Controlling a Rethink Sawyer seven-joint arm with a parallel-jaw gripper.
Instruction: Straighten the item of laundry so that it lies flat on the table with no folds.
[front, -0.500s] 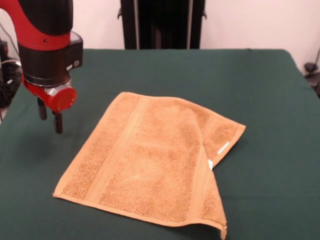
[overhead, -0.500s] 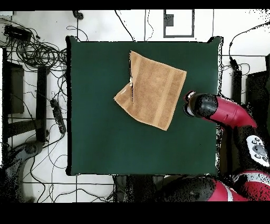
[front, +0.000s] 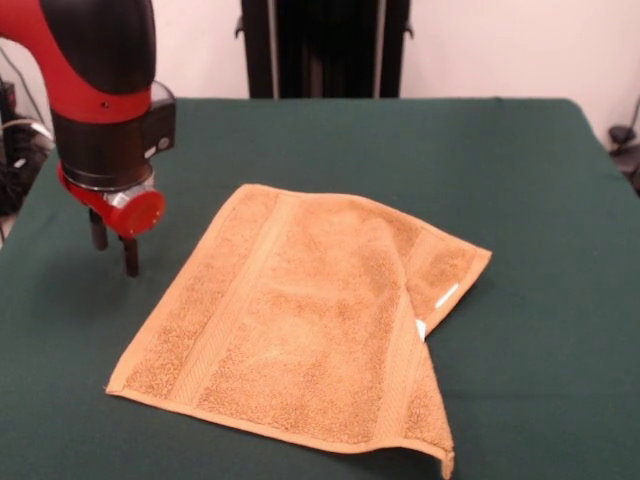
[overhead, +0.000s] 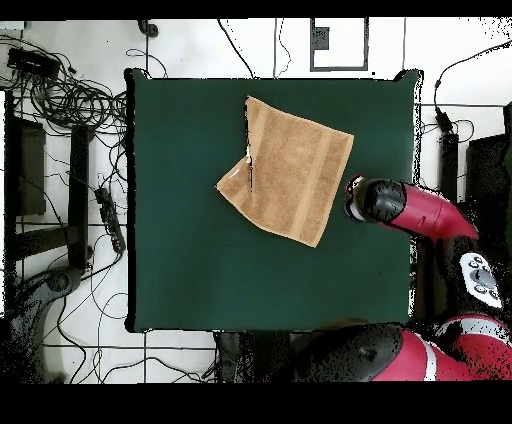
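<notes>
Beside the towel (front: 300, 320), off its far-left edge in the front view, the gripper (front: 114, 243) hangs with fingers parted and empty. Mid-table (front: 540, 180), the towel's folded corner with the tag lies across the cloth, opposite the gripper.

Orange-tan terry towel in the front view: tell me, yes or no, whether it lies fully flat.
No: the orange-tan terry towel has one corner folded over onto itself beside its small white tag.
</notes>
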